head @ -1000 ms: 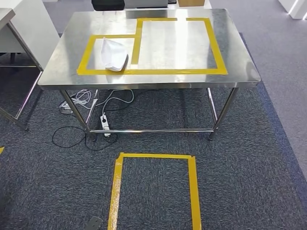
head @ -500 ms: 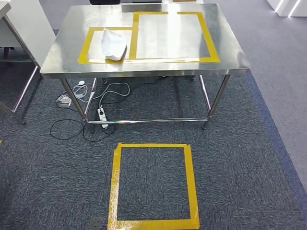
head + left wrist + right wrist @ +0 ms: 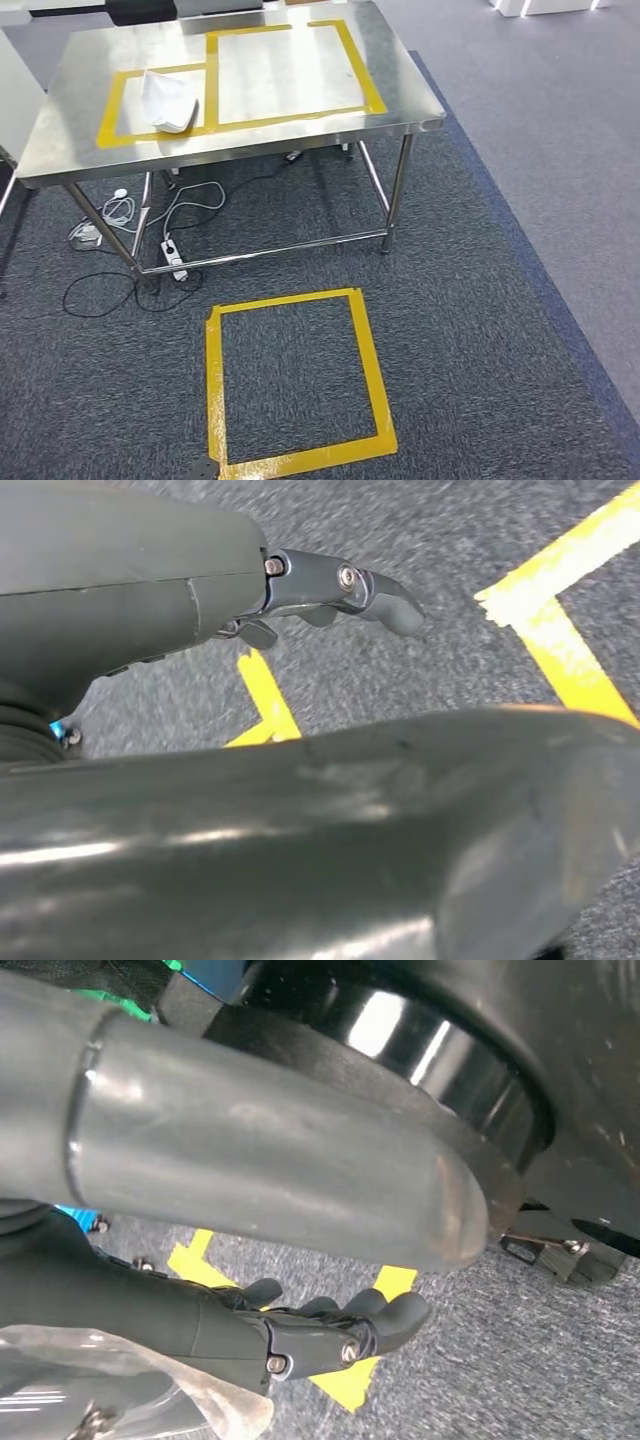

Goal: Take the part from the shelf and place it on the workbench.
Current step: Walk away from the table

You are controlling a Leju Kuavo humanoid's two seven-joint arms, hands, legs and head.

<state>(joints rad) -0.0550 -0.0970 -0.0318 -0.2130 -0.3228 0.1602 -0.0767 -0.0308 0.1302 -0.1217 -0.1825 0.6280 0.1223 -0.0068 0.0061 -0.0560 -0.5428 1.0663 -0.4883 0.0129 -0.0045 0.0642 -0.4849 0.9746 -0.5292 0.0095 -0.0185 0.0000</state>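
A white crumpled-looking part (image 3: pixel 170 100) lies on the steel workbench (image 3: pixel 317 110), inside the smaller yellow-taped rectangle (image 3: pixel 113 112) at its left. Beside it is a larger taped rectangle (image 3: pixel 364 78) with nothing in it. My left hand (image 3: pixel 332 590) hangs over the dark carpet with its fingers stretched out and nothing in it. My right hand (image 3: pixel 317 1335) also hangs low, fingers extended and apart from the thick thumb, holding nothing. A translucent plastic sheet (image 3: pixel 151 1390) shows behind the right fingers; I cannot tell what it is.
A yellow-taped square (image 3: pixel 215 390) marks the carpet in front of the workbench. Cables and a power strip (image 3: pixel 175 262) lie under the bench's left side. A lighter grey floor (image 3: pixel 543 120) runs along the right. A white table corner (image 3: pixel 13 95) stands at far left.
The whole picture has shifted: the camera has backed off and turned right, so the workbench now sits further up and left. The part lies where it was on the bench.
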